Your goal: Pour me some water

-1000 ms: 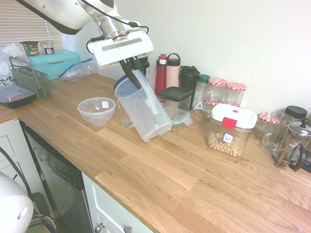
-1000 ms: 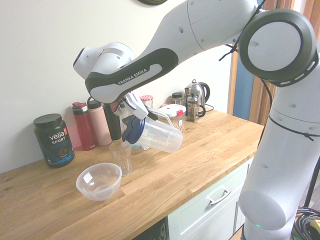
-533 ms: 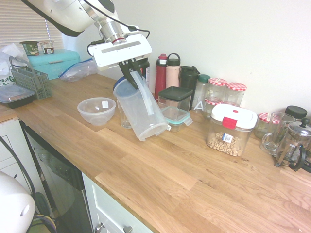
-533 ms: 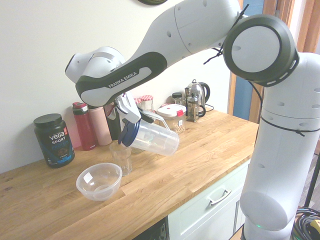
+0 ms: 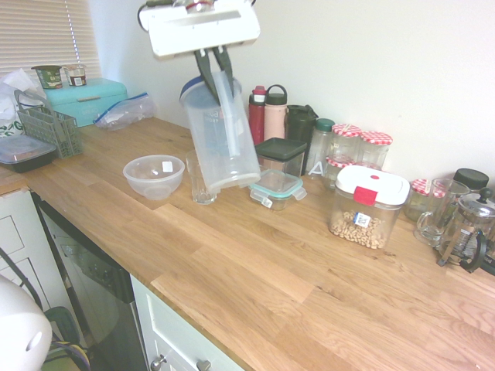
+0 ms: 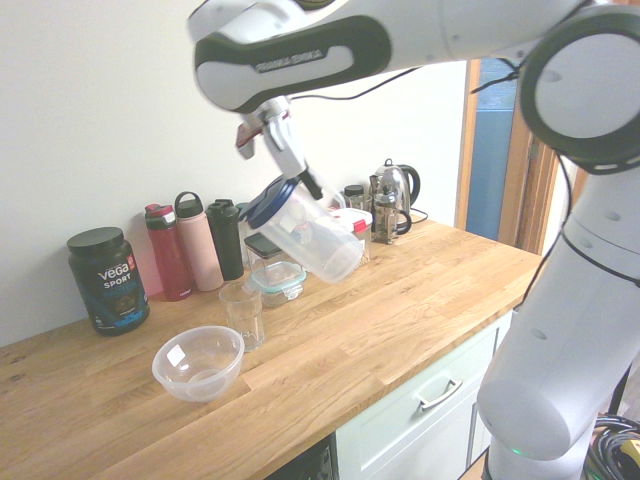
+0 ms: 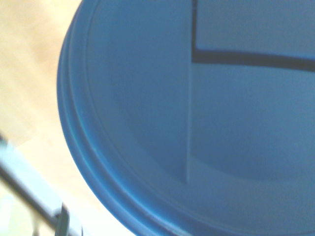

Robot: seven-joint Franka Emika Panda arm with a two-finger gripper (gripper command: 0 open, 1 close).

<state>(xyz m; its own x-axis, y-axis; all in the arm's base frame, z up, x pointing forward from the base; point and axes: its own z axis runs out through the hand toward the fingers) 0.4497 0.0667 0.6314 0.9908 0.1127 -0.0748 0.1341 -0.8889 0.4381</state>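
Overhead, gripper (image 5: 216, 63) fingers clamped on pitcher (image 5: 222, 137) handle, pitcher tilted in the air above glass (image 5: 202, 182), bowl (image 5: 154, 176) beside it around mid-counter

wooden counter (image 5: 255, 263), bowl (image 5: 154, 176), glass (image 5: 202, 182)

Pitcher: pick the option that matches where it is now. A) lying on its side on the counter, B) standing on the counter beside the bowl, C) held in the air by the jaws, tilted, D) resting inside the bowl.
C: the pitcher hangs tilted above the counter, gripped at its handle by the gripper, clear of the glass and bowl.
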